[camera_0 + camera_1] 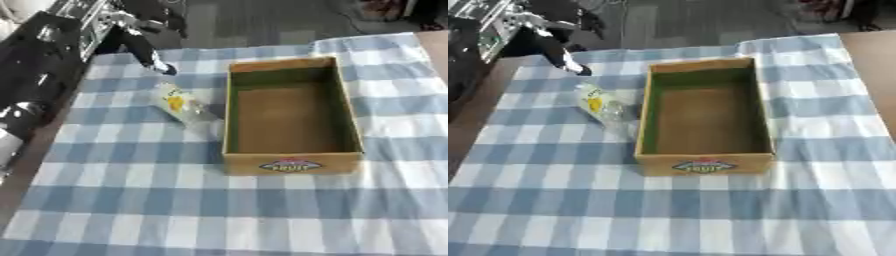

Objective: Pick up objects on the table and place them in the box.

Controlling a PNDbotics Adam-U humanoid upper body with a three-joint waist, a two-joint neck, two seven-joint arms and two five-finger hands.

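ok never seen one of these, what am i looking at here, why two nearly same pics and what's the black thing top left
Both pictures are the same moment, taken by the two eyes of a camera in a humanoid robot's head, looking down at its work table. That is why they nearly match.

The black and silver thing at the upper left is the robot's left arm, ending in its left hand, whose fingers reach down toward the cloth. It holds nothing. The right hand is not in either picture.

On the table lies a blue and white checked cloth. On it stands an open cardboard box with a printed label on its near wall; nothing shows inside it. Just left of the box, close against its side, lies a clear plastic bottle with a yellow mark on its label, on its side.

The job is to put the bottle in the box; that is not yet done.
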